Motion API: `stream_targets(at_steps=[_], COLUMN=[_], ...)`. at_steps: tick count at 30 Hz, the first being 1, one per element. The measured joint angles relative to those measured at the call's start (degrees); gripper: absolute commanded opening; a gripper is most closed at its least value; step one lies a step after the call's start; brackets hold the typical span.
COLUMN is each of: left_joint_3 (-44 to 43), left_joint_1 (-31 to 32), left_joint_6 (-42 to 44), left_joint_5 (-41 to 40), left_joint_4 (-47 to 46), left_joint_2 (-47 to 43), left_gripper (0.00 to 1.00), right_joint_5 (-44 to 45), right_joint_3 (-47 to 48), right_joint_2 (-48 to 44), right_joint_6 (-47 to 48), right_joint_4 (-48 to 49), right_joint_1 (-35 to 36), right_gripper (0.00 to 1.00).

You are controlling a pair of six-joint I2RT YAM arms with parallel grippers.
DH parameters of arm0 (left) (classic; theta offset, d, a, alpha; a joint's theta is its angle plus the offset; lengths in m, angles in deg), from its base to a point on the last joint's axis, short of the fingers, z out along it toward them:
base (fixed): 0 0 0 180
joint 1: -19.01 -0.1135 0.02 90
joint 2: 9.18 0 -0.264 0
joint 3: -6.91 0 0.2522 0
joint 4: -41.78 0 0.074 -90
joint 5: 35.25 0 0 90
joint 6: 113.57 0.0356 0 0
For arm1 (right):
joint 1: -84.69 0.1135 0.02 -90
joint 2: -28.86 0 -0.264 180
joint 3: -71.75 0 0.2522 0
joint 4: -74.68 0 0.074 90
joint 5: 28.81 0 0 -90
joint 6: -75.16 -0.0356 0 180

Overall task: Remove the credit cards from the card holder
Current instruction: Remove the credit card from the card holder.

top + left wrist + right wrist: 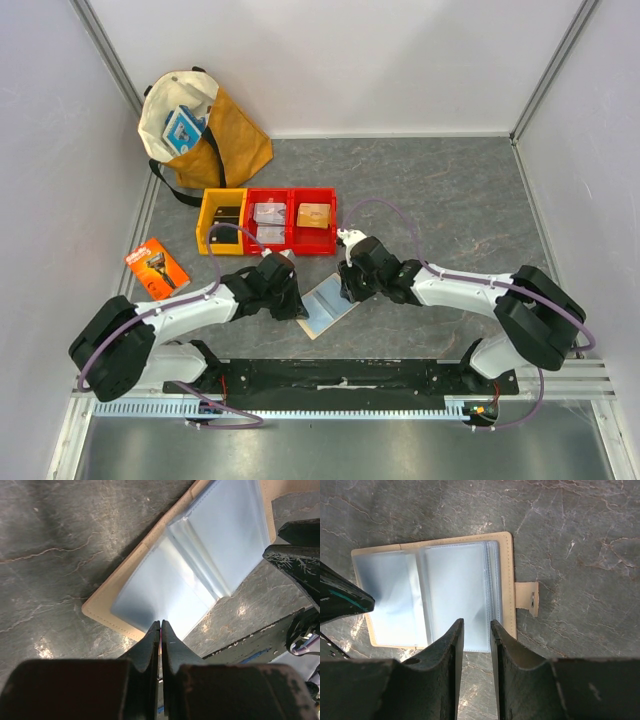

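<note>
The card holder (327,305) is lying open on the bench (450,200). The left pincer (160,624) is sitting closed at the edge of a sleeve (150,592); the right pincer (476,622) is hovering slightly open. Pinching sleeve instead of card risks dragging the holder.

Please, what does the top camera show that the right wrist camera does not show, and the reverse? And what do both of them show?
Only the top view: the cloth bag, the yellow bin, the red bins and the orange package.
Only the right wrist view: the snap tab with its metal stud, and the stacked edges of the clear sleeves.
Both: the card holder lying open on the table, the right gripper over its edge with jaws apart, and the left gripper at its other half.
</note>
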Motion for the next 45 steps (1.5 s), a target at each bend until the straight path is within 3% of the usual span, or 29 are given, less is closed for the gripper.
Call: stream_targets(at_steps=[45], left_joint_3=[0.5], left_joint_1=[0.0], left_joint_6=[0.0], left_joint_5=[-1.4], left_joint_4=[0.2], left_joint_2=[1.7], left_gripper=[0.03], right_joint_5=[-6.8], right_joint_3=[1.6], right_joint_2=[5.6], right_joint_6=[-0.5], right_joint_4=[2.4], right_joint_1=[1.4], right_gripper=[0.29])
